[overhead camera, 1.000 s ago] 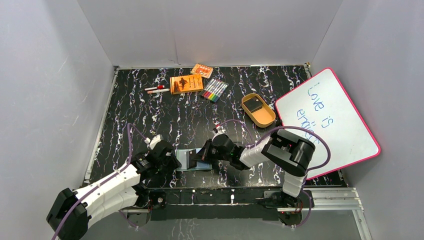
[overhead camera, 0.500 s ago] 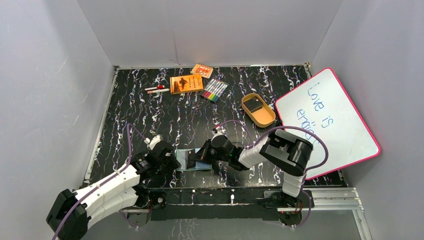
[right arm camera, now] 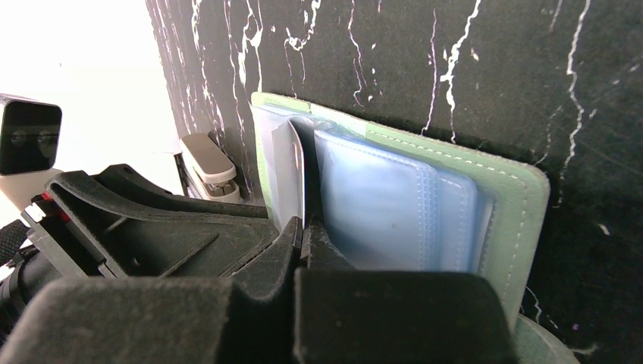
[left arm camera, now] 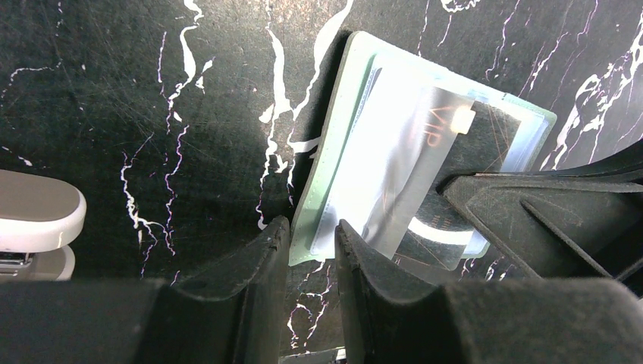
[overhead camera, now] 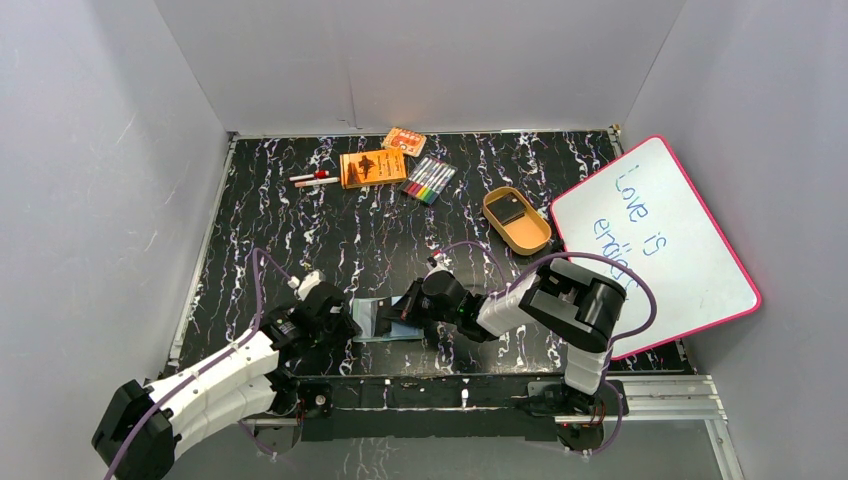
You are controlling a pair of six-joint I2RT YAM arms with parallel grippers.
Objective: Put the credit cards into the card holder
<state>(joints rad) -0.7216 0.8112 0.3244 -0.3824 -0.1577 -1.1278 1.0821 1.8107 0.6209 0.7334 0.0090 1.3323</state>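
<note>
The sage-green card holder (overhead camera: 372, 322) lies open near the table's front edge, its pale blue sleeves (right arm camera: 387, 205) showing. My right gripper (overhead camera: 408, 308) is shut on a dark credit card (left arm camera: 485, 144) marked VIP. The card's far end sits partly inside a clear sleeve (left arm camera: 394, 174). In the right wrist view the right gripper (right arm camera: 303, 227) has its jaws pressed together at the sleeve's mouth. My left gripper (left arm camera: 312, 227) has its jaws a little apart, with the holder's near corner (left arm camera: 311, 246) between the tips. It also shows in the top view (overhead camera: 350, 325). A second dark card (overhead camera: 511, 209) lies in the tan tray.
The tan oval tray (overhead camera: 530, 240) stands at the right, beside a pink-framed whiteboard (overhead camera: 660, 240). Orange boxes (overhead camera: 372, 167), a marker set (overhead camera: 428, 179) and pens (overhead camera: 314, 179) lie at the back. Grey walls close in three sides.
My right gripper has edged slightly left toward the holder with the card. The left arm has not visibly moved.
</note>
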